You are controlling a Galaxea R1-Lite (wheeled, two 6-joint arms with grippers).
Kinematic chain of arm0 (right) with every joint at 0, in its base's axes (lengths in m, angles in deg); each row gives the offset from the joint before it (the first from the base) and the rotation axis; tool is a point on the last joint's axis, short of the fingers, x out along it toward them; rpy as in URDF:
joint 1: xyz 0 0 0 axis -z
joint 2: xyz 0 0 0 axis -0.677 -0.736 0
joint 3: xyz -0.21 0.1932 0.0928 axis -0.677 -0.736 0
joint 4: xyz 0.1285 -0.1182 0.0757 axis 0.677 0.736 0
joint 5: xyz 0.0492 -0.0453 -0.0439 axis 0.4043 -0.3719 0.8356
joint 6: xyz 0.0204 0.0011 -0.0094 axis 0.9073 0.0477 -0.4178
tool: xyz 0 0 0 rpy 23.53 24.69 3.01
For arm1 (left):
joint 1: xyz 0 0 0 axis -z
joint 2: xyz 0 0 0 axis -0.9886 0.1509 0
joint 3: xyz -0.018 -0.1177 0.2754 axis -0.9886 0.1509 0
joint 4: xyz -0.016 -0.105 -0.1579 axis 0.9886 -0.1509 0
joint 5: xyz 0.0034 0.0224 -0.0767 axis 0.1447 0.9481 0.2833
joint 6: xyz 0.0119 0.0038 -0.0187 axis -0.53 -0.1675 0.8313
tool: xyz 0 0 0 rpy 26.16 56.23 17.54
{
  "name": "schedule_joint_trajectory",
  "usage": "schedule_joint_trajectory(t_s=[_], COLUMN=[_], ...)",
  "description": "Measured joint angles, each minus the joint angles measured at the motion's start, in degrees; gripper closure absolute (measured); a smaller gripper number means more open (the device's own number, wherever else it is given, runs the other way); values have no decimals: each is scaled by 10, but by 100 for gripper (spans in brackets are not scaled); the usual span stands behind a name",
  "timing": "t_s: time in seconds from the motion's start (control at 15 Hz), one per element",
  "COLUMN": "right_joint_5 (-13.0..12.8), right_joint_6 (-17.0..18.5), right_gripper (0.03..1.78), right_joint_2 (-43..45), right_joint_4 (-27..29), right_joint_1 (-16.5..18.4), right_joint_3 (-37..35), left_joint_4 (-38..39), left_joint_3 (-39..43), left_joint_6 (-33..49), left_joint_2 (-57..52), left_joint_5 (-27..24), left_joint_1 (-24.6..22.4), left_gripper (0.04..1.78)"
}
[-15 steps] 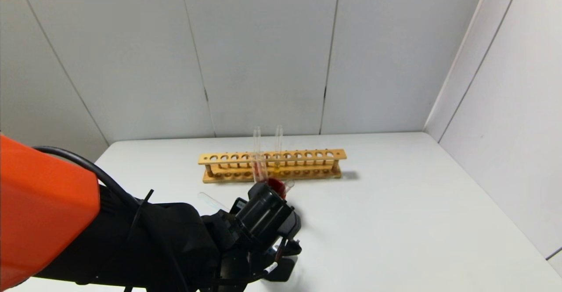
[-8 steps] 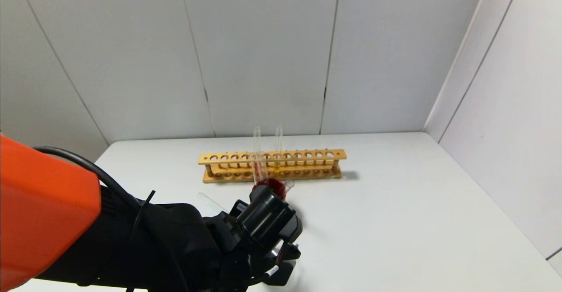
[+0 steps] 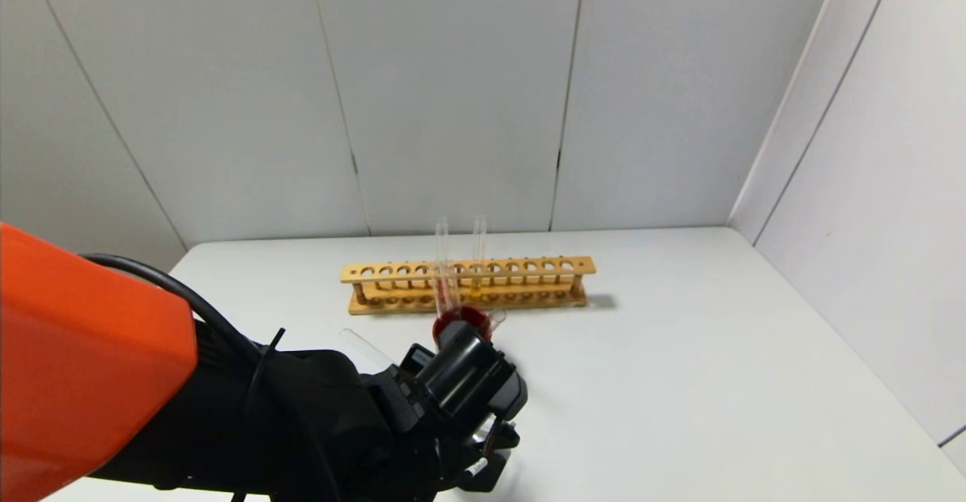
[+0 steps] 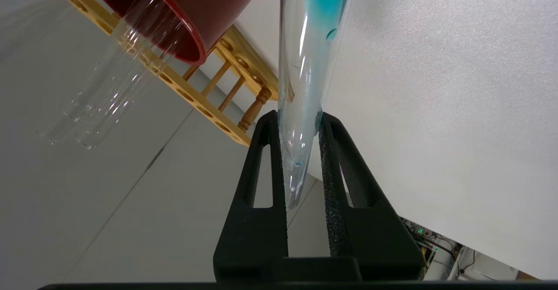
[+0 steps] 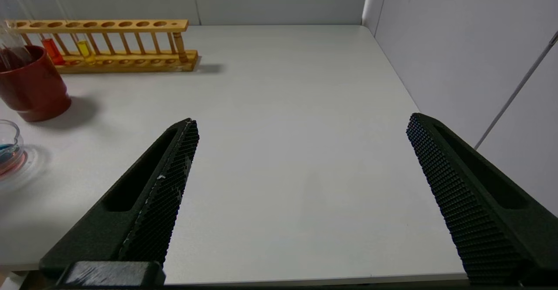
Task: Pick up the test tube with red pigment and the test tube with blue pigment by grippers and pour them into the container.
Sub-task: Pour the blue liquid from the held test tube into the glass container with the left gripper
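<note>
Two tubes called for: only the test tube with blue pigment point(image 4: 305, 80) is in hand; the red one stands in the rack, next to a yellow one.
Blue tube, place: clamped between the left end effector point(image 4: 301, 159) pads near its rounded closed end, tilted mouth-down with the teal liquid run toward the mouth.
Blue tube, handling: judged light, rigid, thin glass, smooth and slippery; it would crack under a hard squeeze or a knock. Gripping low by the closed end, as now, keeps the mouth free for pouring.
Container: the clear container point(image 5: 8, 150) sits beyond the tube's mouth, with blue over a reddish layer in its bottom, so the pour looks under way.
Dark red cup: the dark red cup point(image 4: 192, 15) stands just beside the tube, past the left end effector's tips, empty tubes leaning in it.
Rack: the wooden rack point(image 3: 468, 284) lies farther out, holding upright tubes.
Right end effector: the right end effector point(image 5: 301, 194) hangs well apart over bare desk point(image 5: 283, 107), fingers spread wide, holding nothing.
</note>
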Motion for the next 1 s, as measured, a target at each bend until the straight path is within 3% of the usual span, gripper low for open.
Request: schedule_joint_trajectory(t_s=[1.0], right_joint_5=[0], right_joint_6=[0], right_gripper=[7], right_joint_2=[0], right_joint_4=[0], right_joint_1=[0], right_joint_3=[0], left_joint_4=[-19], left_joint_3=[-25], left_joint_6=[-29], left_joint_2=[14], left_joint_5=[25], left_joint_1=[2], left_gripper=[152])
